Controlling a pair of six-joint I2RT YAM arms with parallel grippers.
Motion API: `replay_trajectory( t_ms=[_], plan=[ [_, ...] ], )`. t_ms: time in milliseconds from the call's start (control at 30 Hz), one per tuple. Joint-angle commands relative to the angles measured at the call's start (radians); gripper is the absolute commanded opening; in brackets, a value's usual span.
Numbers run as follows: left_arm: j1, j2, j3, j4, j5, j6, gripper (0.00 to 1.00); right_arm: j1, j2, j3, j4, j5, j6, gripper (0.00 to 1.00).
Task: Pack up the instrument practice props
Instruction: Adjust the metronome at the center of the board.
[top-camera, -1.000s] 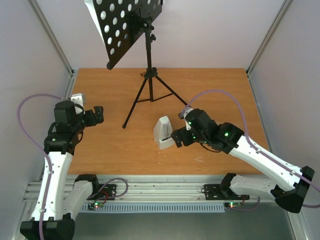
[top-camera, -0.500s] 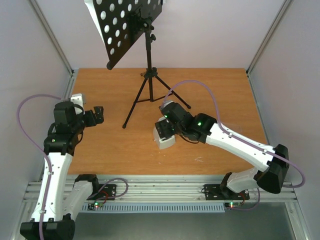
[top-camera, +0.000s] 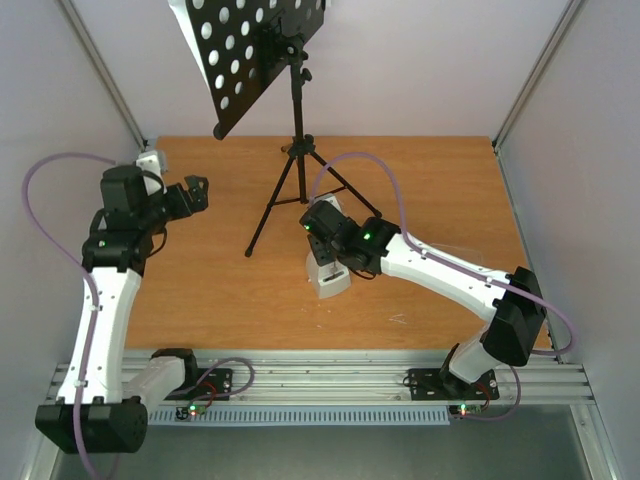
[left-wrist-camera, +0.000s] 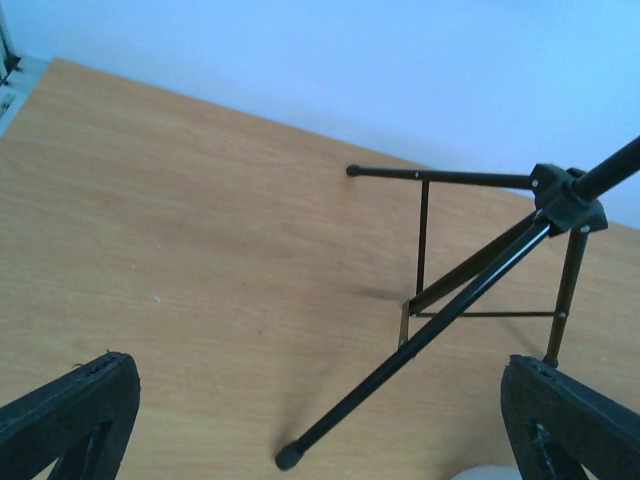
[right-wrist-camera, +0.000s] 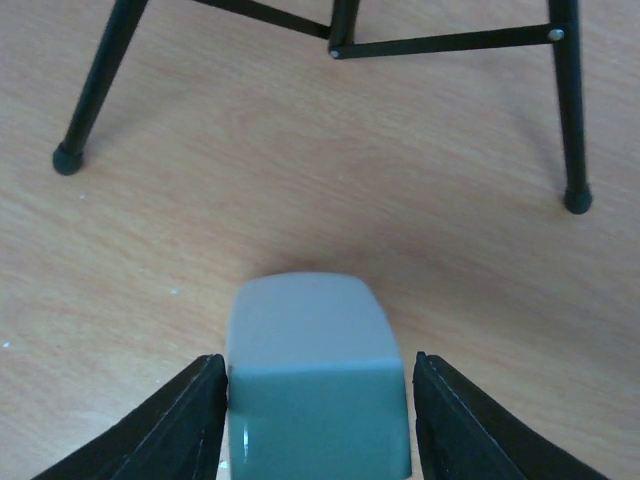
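Right fingers now astride metronome, grip unclear; left fingers higher, spread wide.

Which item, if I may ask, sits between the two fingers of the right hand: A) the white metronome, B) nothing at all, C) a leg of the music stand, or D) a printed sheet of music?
A: the right wrist view shows the metronome flanked by both fingers of the right hand, while the music stand legs stand farther off.
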Motion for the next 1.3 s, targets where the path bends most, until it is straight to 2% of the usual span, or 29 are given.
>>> replay_trajectory(
  t_ms=[0, 67, 200, 567, 633, 733, 833, 1000, 1100, 1267],
  plan=[
    [0.000, 0.058, 0.064, 0.035, -0.010, 0.024, 0.99, 0.005, 0.005, 0.034, -0.049, 0.115, 0.057, 0.52],
    [0.000, 0.063, 0.044, 0.024, -0.061, 0.035, 0.99, 0.006, 0.002, 0.030, -0.063, 0.133, 0.073, 0.51],
    [0.000, 0.040, 0.007, 0.038, -0.056, 0.049, 0.99, 0.005, 0.001, 0.033, -0.092, 0.153, 0.141, 0.45],
    [0.000, 0.011, -0.019, 0.045, -0.115, 0.070, 0.99, 0.006, 0.007, 0.039, -0.162, 0.181, 0.298, 0.45],
    [0.000, 0.011, -0.021, 0.045, -0.123, 0.073, 0.99, 0.006, 0.004, 0.036, -0.151, 0.169, 0.302, 0.50],
    [0.001, 0.011, -0.025, 0.045, -0.127, 0.076, 0.99, 0.006, -0.025, 0.037, -0.139, 0.151, 0.280, 0.69],
    [0.000, 0.009, -0.032, 0.045, -0.141, 0.086, 0.99, 0.007, -0.105, 0.022, -0.109, 0.108, 0.217, 0.82],
    [0.001, 0.015, -0.038, 0.046, -0.175, 0.101, 0.99, -0.006, -0.265, -0.013, -0.146, 0.096, 0.138, 0.94],
    [0.000, 0.023, -0.043, 0.051, -0.180, 0.104, 0.99, -0.103, -0.367, -0.089, -0.163, -0.007, 0.126, 0.93],
    [0.001, 0.035, -0.056, 0.064, -0.173, 0.106, 0.99, -0.406, -0.517, -0.306, -0.089, -0.270, 0.100, 0.88]
  ],
)
